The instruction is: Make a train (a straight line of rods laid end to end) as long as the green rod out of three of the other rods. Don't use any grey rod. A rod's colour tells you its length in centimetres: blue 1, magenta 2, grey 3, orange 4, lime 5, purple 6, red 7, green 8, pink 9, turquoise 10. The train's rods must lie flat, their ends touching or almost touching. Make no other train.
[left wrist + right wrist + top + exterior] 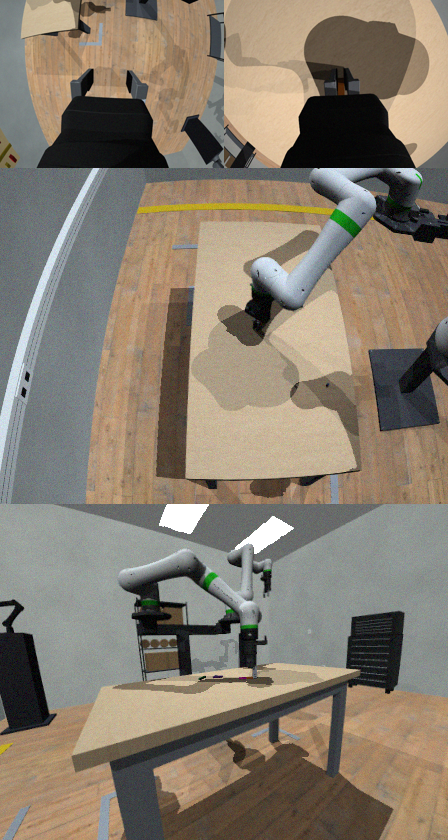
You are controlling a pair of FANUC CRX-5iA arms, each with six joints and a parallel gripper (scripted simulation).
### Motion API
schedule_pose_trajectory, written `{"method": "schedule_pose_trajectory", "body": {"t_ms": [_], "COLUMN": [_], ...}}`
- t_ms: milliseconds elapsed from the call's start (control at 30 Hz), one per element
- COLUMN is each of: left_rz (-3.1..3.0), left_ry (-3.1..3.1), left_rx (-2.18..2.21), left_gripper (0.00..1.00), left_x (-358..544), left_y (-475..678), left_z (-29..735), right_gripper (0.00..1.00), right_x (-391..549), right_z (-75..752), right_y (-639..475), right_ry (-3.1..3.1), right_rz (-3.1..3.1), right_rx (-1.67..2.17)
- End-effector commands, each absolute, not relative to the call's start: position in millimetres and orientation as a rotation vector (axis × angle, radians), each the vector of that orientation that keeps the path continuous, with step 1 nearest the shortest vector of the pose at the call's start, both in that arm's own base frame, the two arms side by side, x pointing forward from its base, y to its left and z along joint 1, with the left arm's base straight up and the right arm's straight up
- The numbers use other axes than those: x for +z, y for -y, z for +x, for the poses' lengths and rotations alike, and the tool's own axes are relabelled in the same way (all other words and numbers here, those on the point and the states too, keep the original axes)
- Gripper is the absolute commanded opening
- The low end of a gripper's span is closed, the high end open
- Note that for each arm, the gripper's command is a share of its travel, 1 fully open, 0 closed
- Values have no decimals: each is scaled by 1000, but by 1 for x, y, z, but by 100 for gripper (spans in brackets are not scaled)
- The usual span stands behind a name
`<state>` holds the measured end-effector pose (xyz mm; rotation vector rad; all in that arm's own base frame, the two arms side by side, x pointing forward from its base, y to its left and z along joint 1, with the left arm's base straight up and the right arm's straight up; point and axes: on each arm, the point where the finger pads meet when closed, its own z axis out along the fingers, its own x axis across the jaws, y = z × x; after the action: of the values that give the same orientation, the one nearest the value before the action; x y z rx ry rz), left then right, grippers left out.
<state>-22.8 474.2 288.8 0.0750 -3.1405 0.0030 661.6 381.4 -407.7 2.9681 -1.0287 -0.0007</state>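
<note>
My right gripper (258, 328) (255, 676) (340, 75) is low over the table and shut on the orange rod (341, 88). In the exterior view a magenta rod (243, 678) is just beside the orange at the fingertips; whether they touch is too small to tell. A purple rod (218, 676) and the dark green rod (202, 678) lie farther left in that view. My left gripper (266, 595) (110, 76) is open and empty, raised away from the table. The gripper body hides much of the tabletop around the held rod in the right wrist view.
The wooden table (235, 448) (150, 719) (48, 19) carries heavy shadows from the arms. The left gripper is above the wooden floor (112, 54), outside the table's edge. Dark pedestals and shelves stand beyond the table.
</note>
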Motion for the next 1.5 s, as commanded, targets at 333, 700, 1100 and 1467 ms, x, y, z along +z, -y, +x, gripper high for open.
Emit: {"method": "schedule_pose_trajectory", "body": {"t_ms": [333,700,1100,1467], "left_rz": [75,75,75,75], "left_ry": [3141,3141,3141,3141], "left_rx": [0,0,0,0], "left_gripper": [100,100,100,100], "left_x": [290,290,290,290], "left_y": [-474,-474,-474,-474], "left_z": [-23,-23,-23,-23], "right_gripper": [36,54,54,54], "right_x": [-406,-406,-403,-369], "right_z": [663,663,663,663], "right_y": [-382,-382,-382,-382], "right_ry": [1029,1029,1029,1029], "right_rz": [2970,2970,2970,2970], "right_rx": [2,2,2,2]}}
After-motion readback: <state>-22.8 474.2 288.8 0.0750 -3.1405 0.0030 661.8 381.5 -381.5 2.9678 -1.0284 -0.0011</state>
